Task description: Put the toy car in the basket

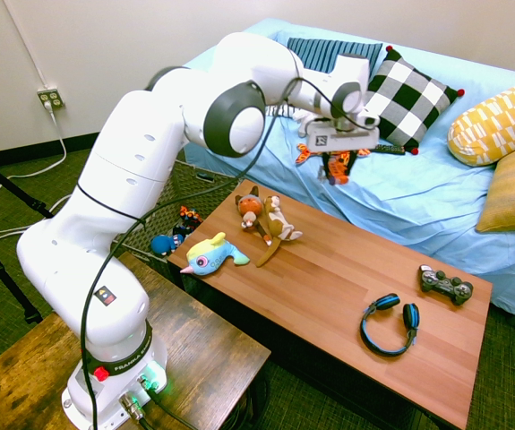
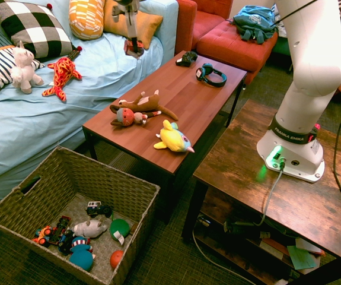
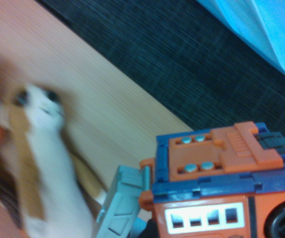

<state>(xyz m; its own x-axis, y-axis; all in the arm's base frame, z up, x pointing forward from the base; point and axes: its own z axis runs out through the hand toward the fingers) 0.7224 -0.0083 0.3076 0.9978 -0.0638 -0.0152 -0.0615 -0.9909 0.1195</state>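
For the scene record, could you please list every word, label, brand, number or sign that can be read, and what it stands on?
"FRANKA EMIKA": on the arm's base collar.
Too small to read: the square black-and-white label on the claw's housing, and the sticker on the arm's lower link.

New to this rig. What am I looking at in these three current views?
One white robot arm with a two-finger tool. Two outside cameras face it from opposite sides; the third sits on its wrist, looking down close up.

The tool holds an orange toy car in the air. On the coffee table: headphones, a game controller, a brown-and-white plush animal, a knitted doll and a yellow-and-blue plush.

The big woven basket on the floor already has toys in it. The car presumably goes there next.
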